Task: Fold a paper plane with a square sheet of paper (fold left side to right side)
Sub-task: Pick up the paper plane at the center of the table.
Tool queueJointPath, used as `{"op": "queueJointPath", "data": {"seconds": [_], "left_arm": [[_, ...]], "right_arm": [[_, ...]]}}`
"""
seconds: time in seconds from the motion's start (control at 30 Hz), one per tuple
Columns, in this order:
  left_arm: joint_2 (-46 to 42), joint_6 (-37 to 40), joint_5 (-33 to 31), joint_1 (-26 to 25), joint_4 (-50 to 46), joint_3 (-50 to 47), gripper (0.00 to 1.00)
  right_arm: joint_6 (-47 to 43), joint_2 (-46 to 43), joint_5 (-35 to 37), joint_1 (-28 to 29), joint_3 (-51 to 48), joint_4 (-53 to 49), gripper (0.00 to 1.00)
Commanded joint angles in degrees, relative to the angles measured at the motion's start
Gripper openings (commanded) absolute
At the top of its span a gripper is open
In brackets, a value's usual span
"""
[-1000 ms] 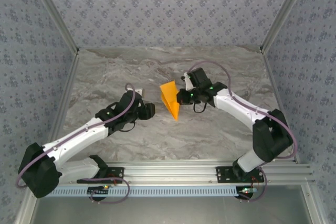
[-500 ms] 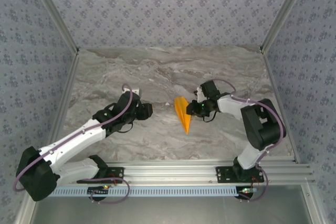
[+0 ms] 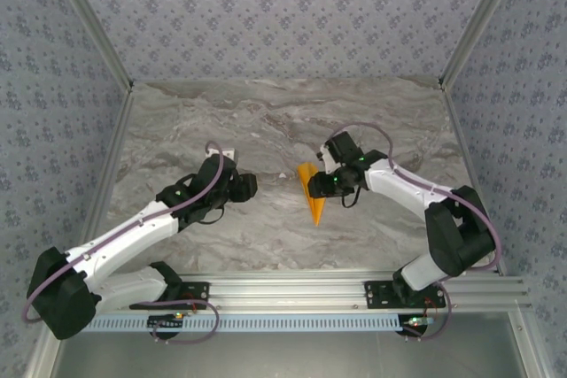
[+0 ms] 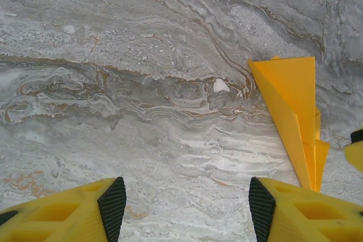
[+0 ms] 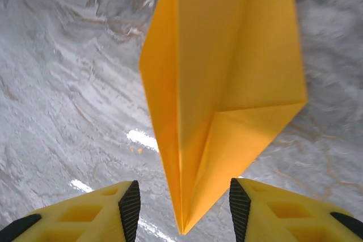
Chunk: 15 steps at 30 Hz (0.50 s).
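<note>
Slim bright-orange paper plane (image 5: 221,83), sharp nose, centre crease; left gripper (image 4: 187,202) and right gripper (image 5: 184,205) with jaws apart

paper plane (image 5: 221,72): matte creased paper | table (image 4: 142,140): marble-look, slight sheen (light glints) | fingers (image 5: 74,211): yellow plastic

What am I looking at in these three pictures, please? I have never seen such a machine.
These are two robot arms bolted to a marble-patterned table. One picture looks down from above; the other two come from a small camera on each wrist. The left fingers, yellow with black pads, stand open with nothing between them. The right fingers stand open too; the pointed end of the orange paper plane lies between them, not squeezed. Nothing is held.
</note>
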Motion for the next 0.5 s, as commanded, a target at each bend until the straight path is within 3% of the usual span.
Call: {"op": "queueJointPath", "data": {"seconds": [0.0, 0.47], "left_arm": [[-1.92, -0.47, -1.07, 0.27, -1.08, -0.20, 0.61], [-3.08, -0.52, -1.86, 0.22, -1.79, -0.98, 0.62]], "right_arm": [[-0.97, 3.02, 3.21, 0.56, 1.82, -3.39, 0.49], [-0.60, 7.75, 2.31, 2.60, 3.36, -1.76, 0.47]]}}
